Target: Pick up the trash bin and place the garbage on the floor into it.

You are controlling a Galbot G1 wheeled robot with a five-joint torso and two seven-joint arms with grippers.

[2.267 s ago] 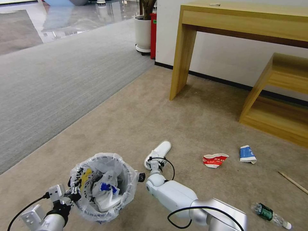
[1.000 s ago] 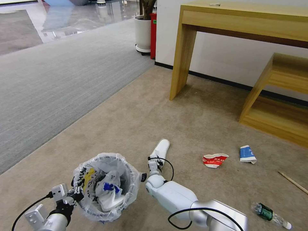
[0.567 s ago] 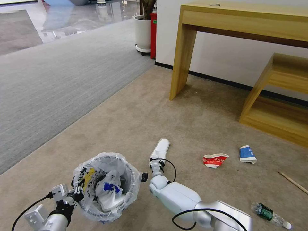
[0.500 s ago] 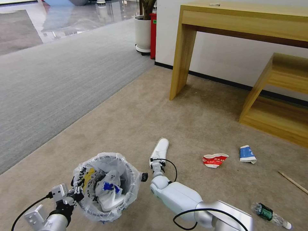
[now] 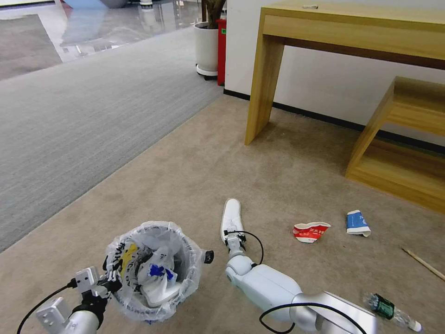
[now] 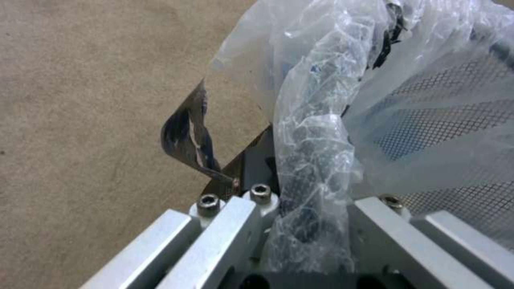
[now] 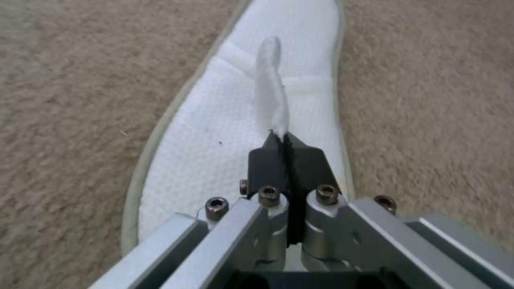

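The trash bin (image 5: 153,271), black with a crinkly plastic bag over its rim, hangs at the lower left with litter and a white slipper inside. My left gripper (image 5: 109,282) is shut on its near rim; in the left wrist view the left gripper (image 6: 300,188) pinches the bag-wrapped rim of the trash bin (image 6: 428,120). A second white slipper (image 5: 232,213) lies lengthwise on the beige floor (image 5: 278,176), to the right of the bin. My right gripper (image 5: 234,239) is shut on its upper; in the right wrist view the right gripper (image 7: 284,140) nips a fold of the slipper (image 7: 214,120).
A crushed red cup (image 5: 310,230), a crushed blue cup (image 5: 358,222), a wooden stick (image 5: 424,263) and a green-label bottle (image 5: 391,311) lie to the right. A wooden desk (image 5: 259,74) and low shelf (image 5: 398,153) stand against the wall. Grey carpet (image 5: 69,120) lies to the left.
My right gripper has shifted right and just shut on the slipper, and the slipper has swung round from slanting right to pointing almost straight away. The bin has barely moved.
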